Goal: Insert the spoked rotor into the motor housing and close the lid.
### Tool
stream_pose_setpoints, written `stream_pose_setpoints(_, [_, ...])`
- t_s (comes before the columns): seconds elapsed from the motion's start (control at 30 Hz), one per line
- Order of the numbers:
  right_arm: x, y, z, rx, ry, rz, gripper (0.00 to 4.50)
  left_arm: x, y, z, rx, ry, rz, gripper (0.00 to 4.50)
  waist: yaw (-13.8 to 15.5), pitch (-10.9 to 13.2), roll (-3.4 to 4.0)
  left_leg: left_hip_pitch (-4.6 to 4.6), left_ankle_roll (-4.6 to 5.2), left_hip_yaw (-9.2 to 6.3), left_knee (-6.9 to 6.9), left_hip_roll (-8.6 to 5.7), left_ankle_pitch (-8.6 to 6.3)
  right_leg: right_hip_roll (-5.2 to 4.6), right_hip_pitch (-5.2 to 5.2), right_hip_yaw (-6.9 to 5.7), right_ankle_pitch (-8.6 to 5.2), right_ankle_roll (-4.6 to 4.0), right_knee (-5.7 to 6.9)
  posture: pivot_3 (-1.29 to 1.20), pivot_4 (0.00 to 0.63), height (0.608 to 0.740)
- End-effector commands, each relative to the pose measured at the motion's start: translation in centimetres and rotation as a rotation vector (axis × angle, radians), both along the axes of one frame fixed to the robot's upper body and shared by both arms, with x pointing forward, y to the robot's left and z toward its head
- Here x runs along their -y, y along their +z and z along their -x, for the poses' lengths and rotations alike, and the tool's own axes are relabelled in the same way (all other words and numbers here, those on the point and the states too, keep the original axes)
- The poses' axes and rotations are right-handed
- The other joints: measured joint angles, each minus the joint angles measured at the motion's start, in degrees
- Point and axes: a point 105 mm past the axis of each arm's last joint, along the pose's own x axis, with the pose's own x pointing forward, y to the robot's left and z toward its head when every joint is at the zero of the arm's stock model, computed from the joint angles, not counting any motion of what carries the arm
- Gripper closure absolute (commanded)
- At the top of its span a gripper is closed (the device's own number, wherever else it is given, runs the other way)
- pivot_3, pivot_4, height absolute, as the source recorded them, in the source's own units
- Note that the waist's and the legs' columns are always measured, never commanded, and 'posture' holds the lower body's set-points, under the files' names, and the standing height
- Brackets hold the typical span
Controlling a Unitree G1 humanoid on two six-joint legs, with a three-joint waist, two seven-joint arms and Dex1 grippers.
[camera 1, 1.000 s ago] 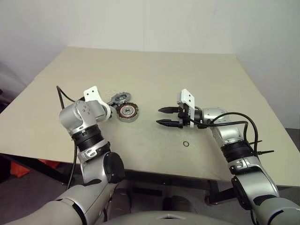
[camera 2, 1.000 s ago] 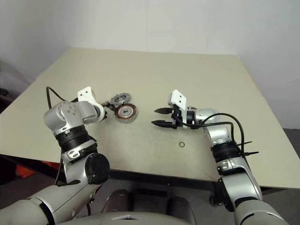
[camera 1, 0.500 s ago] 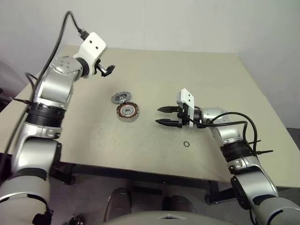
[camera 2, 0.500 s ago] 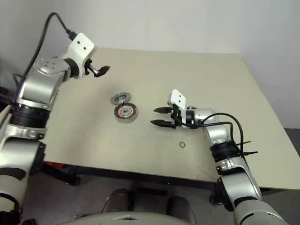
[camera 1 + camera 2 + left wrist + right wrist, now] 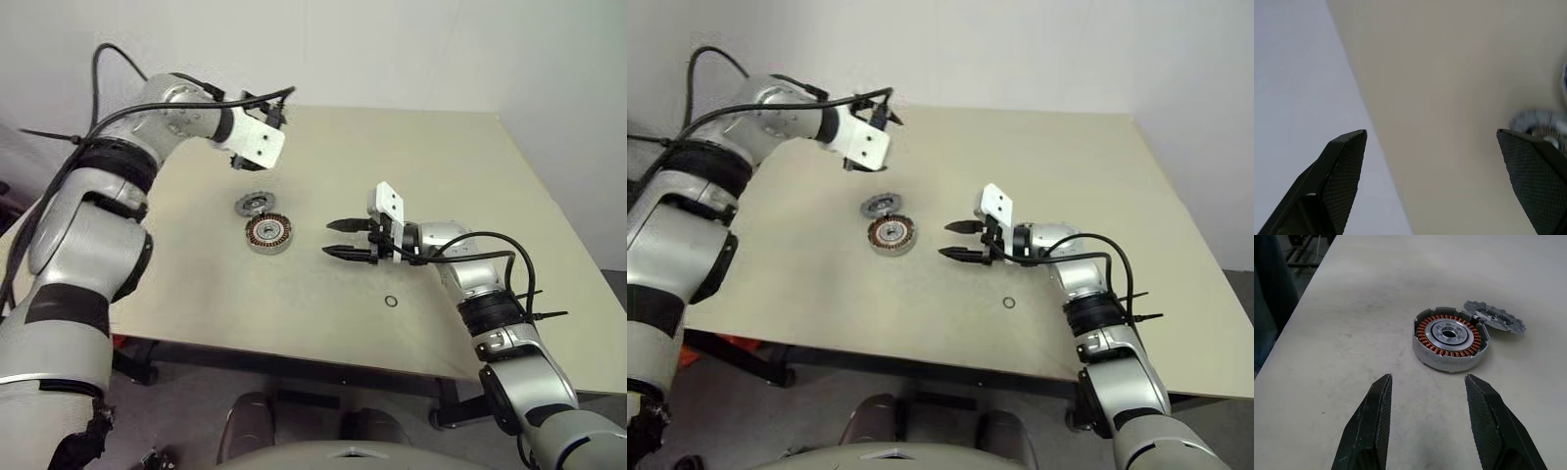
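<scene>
Risk: the lid (image 5: pixel 1494 316) leans on the housing (image 5: pixel 1450 338) rim, so a careless reach could knock it. Spoked rotor in the housing. Left gripper (image 5: pixel 1432 161) raised above the table (image 5: pixel 411 157), fingers wide, empty. Right gripper (image 5: pixel 1426 418) near the housing, fingers partly apart, empty.

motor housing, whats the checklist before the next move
1. motor housing flat on table, open side up: ok
2. Housing filled: ok, windings and bearing lie bare
3. lid off, lying beside the housing's rim: ok
4. right tool open, empty, facing the housing: ok
5. left tool open, empty, raised above the table: ok
6. small black ring apart from the housing: ok
</scene>
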Motion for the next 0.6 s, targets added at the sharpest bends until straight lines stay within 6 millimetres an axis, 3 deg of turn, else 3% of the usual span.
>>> stream_pose_setpoints(0.03, [0.2, 2.2, -0.2, 0.068, -0.001, -0.030, 1.88, 0.6, 1.0, 0.6, 0.022, -0.073, -0.053, 0.00, 0.0, 0.0, 0.00, -0.01, 0.00, 0.01, 0.00, 0.02, 0.00, 0.00, -0.03, 0.00, 0.00, 0.00, 0.04, 0.00, 0.000, 0.740])
stream_pose_setpoints(0.3, [0.6, 2.5, -0.2, 0.076, -0.024, -0.027, 1.88, -1.1, -2.4, 2.5, -0.255, -0.084, -0.308, 0.00, 0.9, 0.0, -0.01, 0.00, 0.00, 0.04, -0.01, 0.03, 0.01, 0.00, -0.08, 0.00, 0.00, -0.03, 0.12, 0.00, 0.000, 0.740])
stream_pose_setpoints(0.6, [0.2, 2.5, -0.2, 0.077, -0.029, -0.038, 1.88, -2.5, -6.1, 3.7, -0.398, -0.082, -0.372, 0.00, 1.8, 0.0, -0.03, 0.07, -0.07, 0.09, 0.06, 0.07, 0.05, -0.01, -0.18, 0.07, -0.02, -0.06, 0.45, 0.00, 0.000, 0.740])
